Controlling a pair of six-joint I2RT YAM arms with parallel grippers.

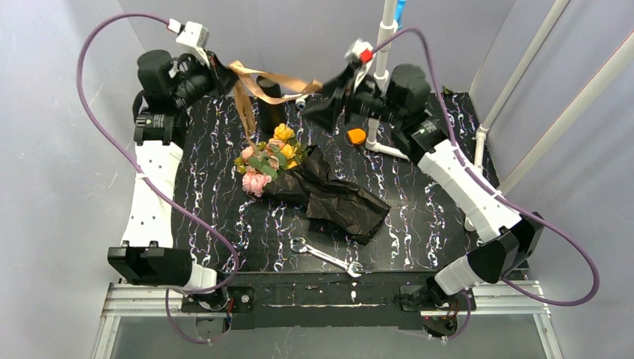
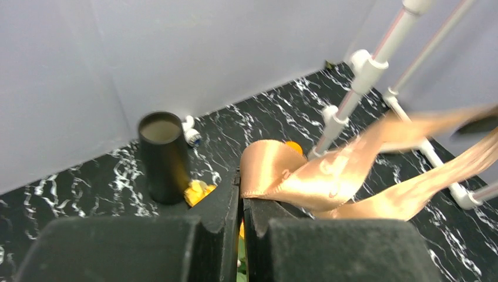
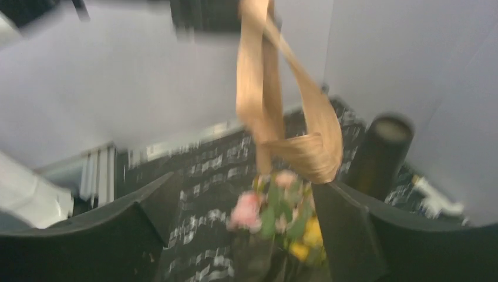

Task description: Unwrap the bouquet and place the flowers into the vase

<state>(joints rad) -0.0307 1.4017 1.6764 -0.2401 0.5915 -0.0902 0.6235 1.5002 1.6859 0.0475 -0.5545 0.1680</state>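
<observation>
The bouquet lies mid-table, its pink and yellow flowers (image 1: pixel 265 161) poking out of crinkled black wrapping paper (image 1: pixel 340 198). The tan ribbon (image 1: pixel 262 78) is strung in the air above the back of the table, with one strand hanging toward the flowers. My left gripper (image 1: pixel 223 75) is shut on one end of the ribbon (image 2: pixel 329 176), the jaws (image 2: pixel 242 197) pressed together. My right gripper (image 1: pixel 318 101) is open; in its wrist view a ribbon loop (image 3: pixel 276 117) hangs against the right finger (image 3: pixel 346 229), above the flowers (image 3: pixel 276 214). The black vase (image 1: pixel 269 101) stands upright at the back between the two grippers.
A white pipe post (image 1: pixel 385 45) rises at the back right, with a small orange object (image 1: pixel 356 136) beside its base. A metal wrench (image 1: pixel 325 256) lies near the front edge. Grey walls close in the left, back and right sides.
</observation>
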